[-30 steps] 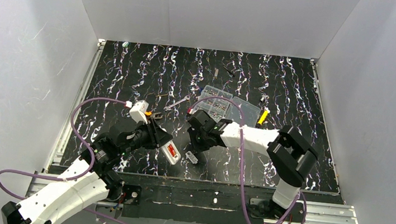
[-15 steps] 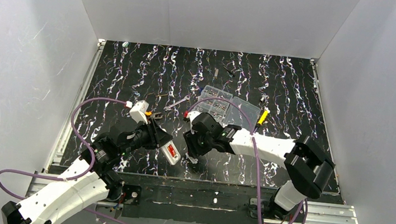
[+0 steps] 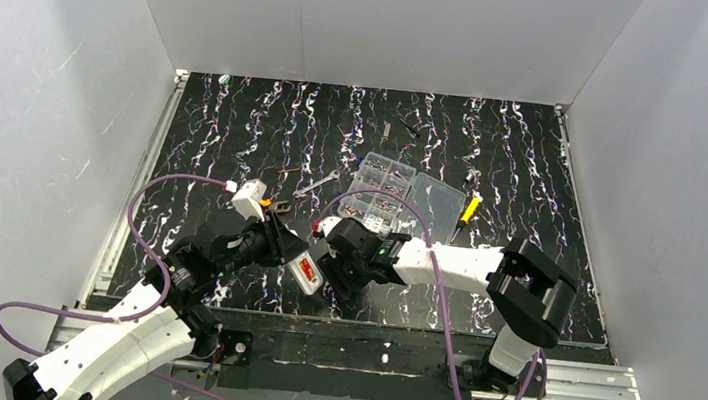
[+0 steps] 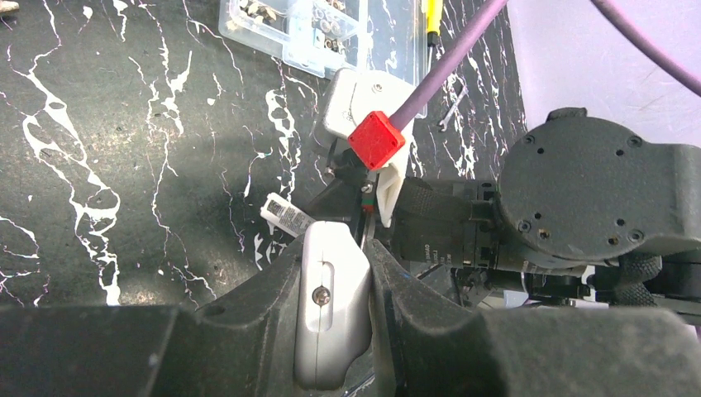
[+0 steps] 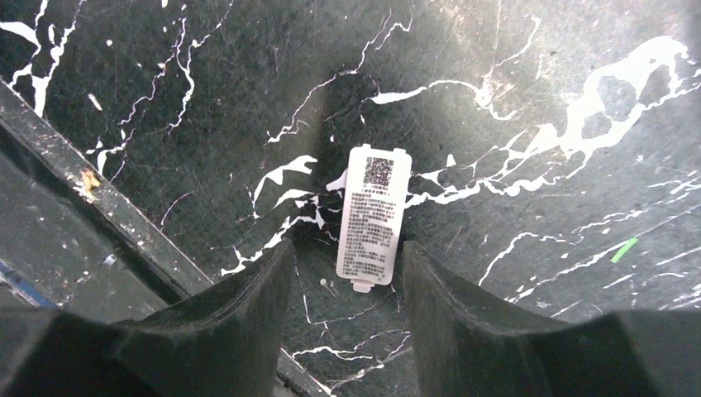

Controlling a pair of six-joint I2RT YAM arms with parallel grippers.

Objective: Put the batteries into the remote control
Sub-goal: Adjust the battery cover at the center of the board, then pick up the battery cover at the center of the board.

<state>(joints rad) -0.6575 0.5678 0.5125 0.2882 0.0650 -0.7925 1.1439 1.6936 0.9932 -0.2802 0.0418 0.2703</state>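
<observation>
Two arms | left gripper (image 4: 332,269) clamps remote control (image 4: 326,331) above table (image 3: 238,126) | right gripper (image 5: 345,256) spread wide over loose cover (image 5: 374,211) — not gripping | cover off — battery loading seemingly unfinished

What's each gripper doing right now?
Left gripper: closed on the remote control.
Right gripper: open, jaws either side of the white cover piece on the table.
</observation>
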